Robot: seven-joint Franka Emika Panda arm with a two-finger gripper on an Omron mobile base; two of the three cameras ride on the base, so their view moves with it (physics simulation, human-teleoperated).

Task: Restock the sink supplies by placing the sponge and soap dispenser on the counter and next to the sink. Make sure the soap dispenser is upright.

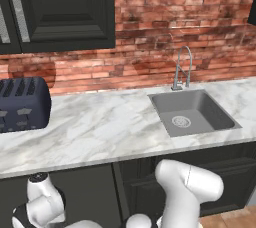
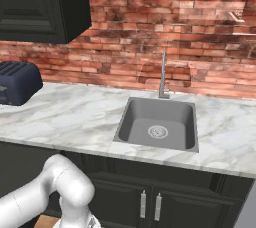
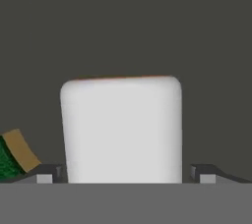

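Soap dispenser [image 3: 121,129] in my hand view sits between my claw's [image 3: 125,176] 2 wide-spread tips, ungripped, lined up for a grasp; sponge [image 3: 14,155] just beside it. Both base views: tabletop [image 1: 95,127] beside the sink [image 1: 192,113] awaits them.

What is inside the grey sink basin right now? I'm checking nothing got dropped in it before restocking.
Inside the grey rectangular sink basin, a round metal drain sits on the bare floor. From the right base camera, the near wall is hidden behind the white marble counter edge.
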